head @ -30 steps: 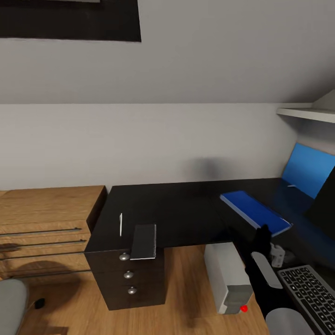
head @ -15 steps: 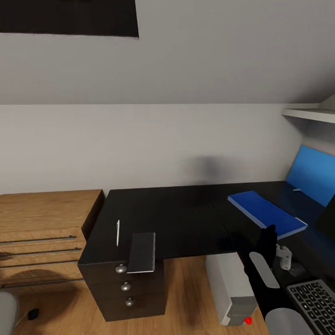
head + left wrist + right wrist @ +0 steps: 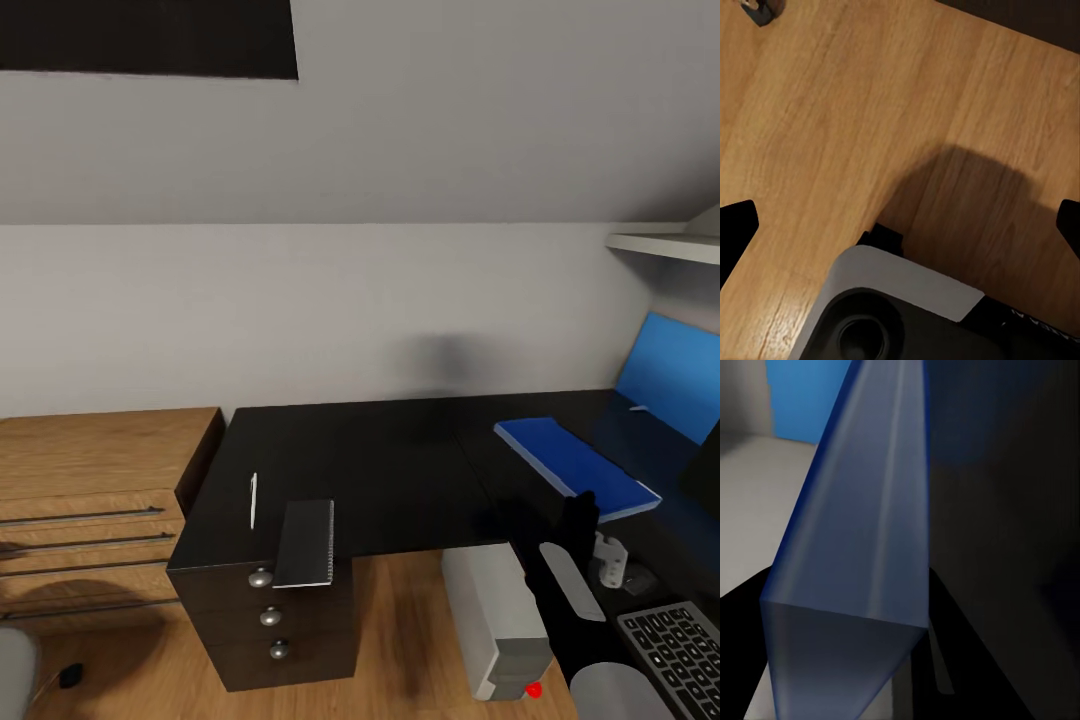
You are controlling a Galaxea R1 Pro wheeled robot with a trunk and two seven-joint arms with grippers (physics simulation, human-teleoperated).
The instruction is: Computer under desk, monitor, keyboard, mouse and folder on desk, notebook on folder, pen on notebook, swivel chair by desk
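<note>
The flat bright blue folder point(image 3: 578, 466) is held over the matt black desk top point(image 3: 380, 460), clenched at its near edge by the right gripper point(image 3: 580, 505); its placing beside the mouse is judged the step in hand; the left gripper's fingertips point(image 3: 736, 229) are spread wide over the wood floor point(image 3: 832, 112); the dark grey notebook point(image 3: 305, 542) overhangs the desk's front edge beside the thin white pen point(image 3: 253, 500); next, the folder is to be lowered flat and released.

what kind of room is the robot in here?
Most likely a home office corner in an attic-style room. The grey wall slopes inward above a black desk, where a blue folder and a keyboard lie. A grey computer tower stands beneath it on a light wood floor.
</note>
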